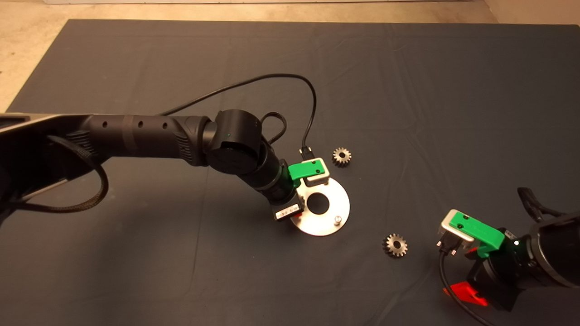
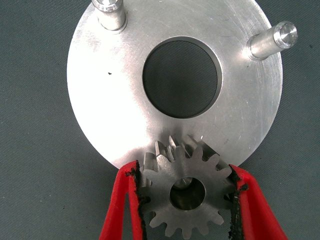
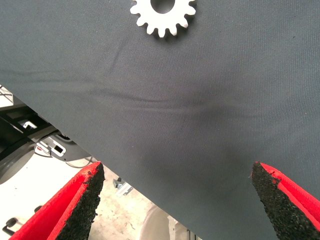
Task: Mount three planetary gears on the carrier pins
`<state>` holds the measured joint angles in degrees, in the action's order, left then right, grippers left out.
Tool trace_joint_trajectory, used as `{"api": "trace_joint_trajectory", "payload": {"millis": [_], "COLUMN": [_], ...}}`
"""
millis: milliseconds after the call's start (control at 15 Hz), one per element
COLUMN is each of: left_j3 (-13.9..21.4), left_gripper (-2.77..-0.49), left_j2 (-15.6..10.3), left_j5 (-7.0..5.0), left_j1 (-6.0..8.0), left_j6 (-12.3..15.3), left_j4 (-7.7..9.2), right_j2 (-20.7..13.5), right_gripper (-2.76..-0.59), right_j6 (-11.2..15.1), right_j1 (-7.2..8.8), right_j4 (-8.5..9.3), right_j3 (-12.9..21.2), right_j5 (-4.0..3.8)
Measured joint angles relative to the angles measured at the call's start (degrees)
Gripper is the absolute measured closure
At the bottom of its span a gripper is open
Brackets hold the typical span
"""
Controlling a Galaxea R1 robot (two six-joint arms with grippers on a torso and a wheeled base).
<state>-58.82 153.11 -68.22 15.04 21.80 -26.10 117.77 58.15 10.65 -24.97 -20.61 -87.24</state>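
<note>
Left gripper pinches a gear over the disc rim; right gripper, spread, sits well right of the disc.

Black arms, green red-fingered claws.

Warm, dim light is washing over the head view, with the dark mat soaking it up evenly. The disc is gleaming brightly in the left wrist view, its brushed face catching glare. The nearest red fingers are showing slightly soft, and shadows are lying faint.
</note>
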Motion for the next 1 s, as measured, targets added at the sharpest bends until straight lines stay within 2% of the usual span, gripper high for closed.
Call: {"api": "trace_joint_trajectory", "payload": {"millis": [67,200,1000], "left_j3": [0.0,0.0,-0.1], "left_gripper": [-0.73,-0.73,-1.2], "left_j2": [-0.1,-0.3,-0.3], "left_j5": [0.32,1.05,1.63], "left_j1": [-0.02,-0.16,-0.94], "left_j6": [0.0,0.0,0.2], "left_j4": [0.02,0.02,0.11], "right_j2": [0.0,0.0,0.0], "right_gripper": [-2.18,-2.18,-2.18], "right_j6": [0.0,0.0,0.0], "right_j1": [0.0,0.0,0.0], "right_j4": [0.0,0.0,0.16], "right_j3": [0.0,0.0,0.0], "right_j5": [0.0,0.0,0.0]}}
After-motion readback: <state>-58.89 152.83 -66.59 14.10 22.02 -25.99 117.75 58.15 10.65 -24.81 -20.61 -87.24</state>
